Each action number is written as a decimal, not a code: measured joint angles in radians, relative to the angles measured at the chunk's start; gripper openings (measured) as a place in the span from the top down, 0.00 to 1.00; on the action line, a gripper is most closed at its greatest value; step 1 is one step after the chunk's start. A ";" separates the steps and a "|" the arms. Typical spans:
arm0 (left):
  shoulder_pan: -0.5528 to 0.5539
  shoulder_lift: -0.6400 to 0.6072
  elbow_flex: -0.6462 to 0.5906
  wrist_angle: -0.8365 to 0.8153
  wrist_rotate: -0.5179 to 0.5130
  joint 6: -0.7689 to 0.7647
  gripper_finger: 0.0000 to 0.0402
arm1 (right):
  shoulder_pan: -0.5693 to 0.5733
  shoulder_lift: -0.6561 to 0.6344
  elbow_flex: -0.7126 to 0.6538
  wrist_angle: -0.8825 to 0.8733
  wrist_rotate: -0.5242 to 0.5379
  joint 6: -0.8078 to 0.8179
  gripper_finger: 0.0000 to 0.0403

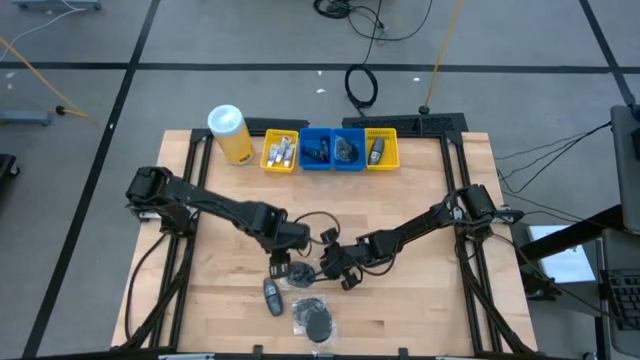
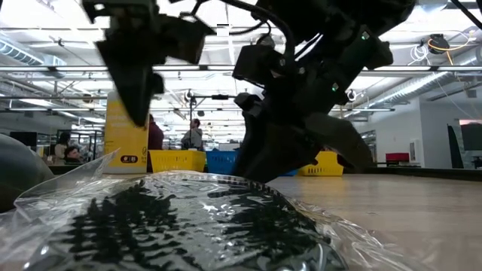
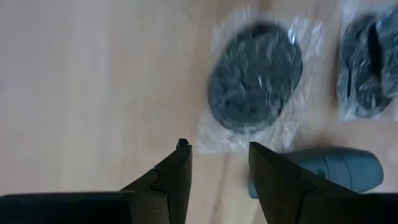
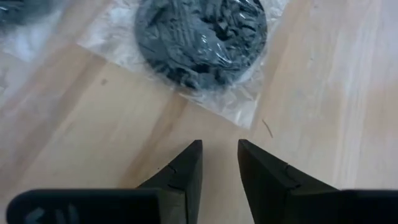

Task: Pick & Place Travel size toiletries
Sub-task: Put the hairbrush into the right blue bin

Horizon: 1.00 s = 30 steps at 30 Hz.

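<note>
Three black round puffs in clear plastic wrap (image 1: 316, 319) (image 1: 300, 279) and a dark grey oval bottle (image 1: 272, 295) lie flat on the wooden table near its front edge. My left gripper (image 1: 281, 264) hovers open and empty just behind them. In its wrist view a wrapped puff (image 3: 255, 78) lies ahead of the fingers, and the bottle (image 3: 339, 171) lies beside one finger. My right gripper (image 1: 340, 274) is open and empty beside the left one, over bare wood, with a wrapped puff (image 4: 202, 31) just ahead. One puff (image 2: 188, 218) fills the low view's foreground.
At the table's far edge stand a tall yellow canister with a white lid (image 1: 230, 133), a yellow bin (image 1: 280, 151), two blue bins (image 1: 333, 150) and another yellow bin (image 1: 381, 149), each holding small items. The two grippers are close together. People show in the room beyond.
</note>
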 joint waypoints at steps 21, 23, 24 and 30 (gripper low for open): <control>-0.181 0.000 -0.150 0.296 -0.072 -0.206 0.61 | 0.018 0.000 0.000 0.016 0.000 0.025 0.76; -0.188 0.000 -0.188 0.308 -0.074 -0.237 0.61 | 0.019 0.000 0.000 0.016 0.005 0.025 0.76; -0.191 0.000 -0.212 0.333 -0.080 -0.249 0.61 | 0.019 0.000 0.000 0.016 0.011 0.025 0.76; -0.207 0.000 -0.307 0.521 -0.146 -0.241 0.61 | 0.021 0.000 0.000 0.016 0.030 0.040 0.76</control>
